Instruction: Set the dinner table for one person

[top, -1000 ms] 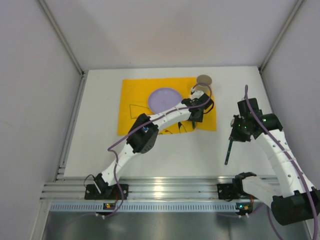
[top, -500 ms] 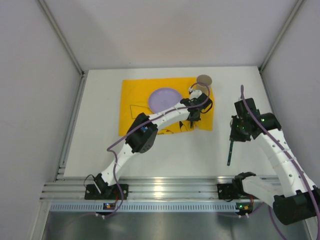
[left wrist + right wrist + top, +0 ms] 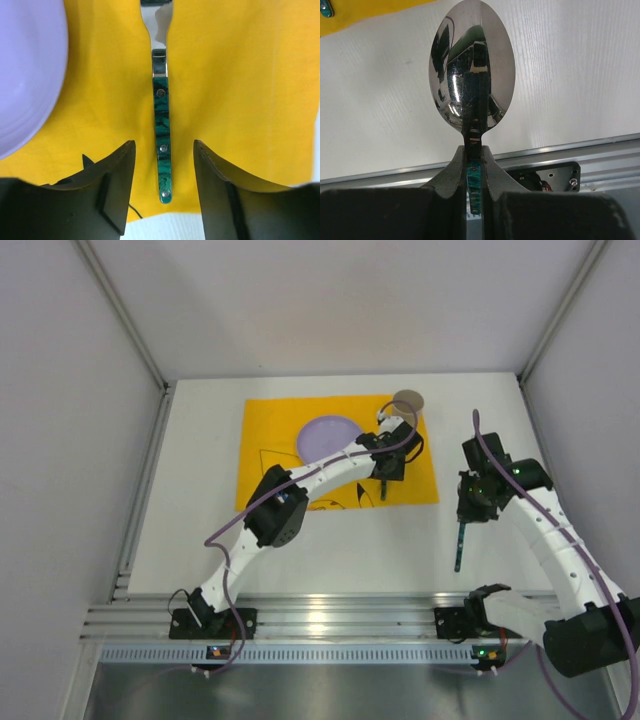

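On the white dinner table (image 3: 195, 530) lies a yellow cloth (image 3: 275, 435) with a lavender plate (image 3: 330, 438) on it. My left gripper (image 3: 386, 474) is open over the cloth's right part. In the left wrist view a green-handled piece of cutlery (image 3: 161, 125) lies flat on the cloth between the open jaws of the left gripper (image 3: 163, 143), untouched; its head is cut off by the frame's top. My right gripper (image 3: 470, 508) is shut on a green-handled spoon (image 3: 459, 545), held above the table right of the cloth. In the right wrist view the right gripper (image 3: 476, 148) pinches the neck below the bowl of the spoon (image 3: 471, 75).
A round brown cup (image 3: 408, 400) sits at the cloth's far right corner. The plate (image 3: 25, 75) lies just left of the left gripper. Pale grey wall panels stand on three sides. The ribbed aluminium rail (image 3: 330, 615) runs along the near edge, also in the right wrist view (image 3: 580, 150).
The left gripper has shifted slightly left over the cloth, and the cloth's right edge has moved a little. The right gripper has stayed nearly still with the spoon.
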`<state>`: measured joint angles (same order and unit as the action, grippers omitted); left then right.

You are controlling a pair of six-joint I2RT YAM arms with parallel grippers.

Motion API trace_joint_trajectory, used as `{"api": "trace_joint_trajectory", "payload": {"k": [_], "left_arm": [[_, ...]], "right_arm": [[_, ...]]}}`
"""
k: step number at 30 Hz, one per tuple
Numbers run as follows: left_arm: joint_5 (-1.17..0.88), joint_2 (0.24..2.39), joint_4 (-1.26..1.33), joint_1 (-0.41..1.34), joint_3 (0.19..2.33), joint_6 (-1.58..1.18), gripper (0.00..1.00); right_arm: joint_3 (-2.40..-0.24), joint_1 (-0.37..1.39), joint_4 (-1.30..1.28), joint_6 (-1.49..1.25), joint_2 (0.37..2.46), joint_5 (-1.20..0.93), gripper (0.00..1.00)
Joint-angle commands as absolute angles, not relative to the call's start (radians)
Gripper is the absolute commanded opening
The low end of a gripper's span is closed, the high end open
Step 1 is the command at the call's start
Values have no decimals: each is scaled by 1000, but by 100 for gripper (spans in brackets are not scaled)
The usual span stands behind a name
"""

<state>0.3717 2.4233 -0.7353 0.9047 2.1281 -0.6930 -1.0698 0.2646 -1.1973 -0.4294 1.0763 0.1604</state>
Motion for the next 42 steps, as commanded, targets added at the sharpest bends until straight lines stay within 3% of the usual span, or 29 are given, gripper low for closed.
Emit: {"api": "trace_joint_trajectory", "payload": {"k": [1, 32, 36, 37, 42], "left_arm": [[357, 2316, -735, 899, 2132, -680, 57], [238, 2470, -673, 854, 2177, -637, 46], [235, 2480, -676, 854, 2177, -635, 29], [232, 2480, -676, 856, 2177, -634, 19], [230, 2487, -687, 857, 2180, -626, 2]], "right_arm": [[-1112, 279, -1177, -420, 1085, 170, 0], [-1088, 259, -1163, -436, 1121, 192, 0], [-1088, 261, -1158, -434, 1123, 192, 0], [-1088, 259, -1160, -431, 1123, 193, 0], [-1092, 256, -1154, -422, 1126, 193, 0]]}}
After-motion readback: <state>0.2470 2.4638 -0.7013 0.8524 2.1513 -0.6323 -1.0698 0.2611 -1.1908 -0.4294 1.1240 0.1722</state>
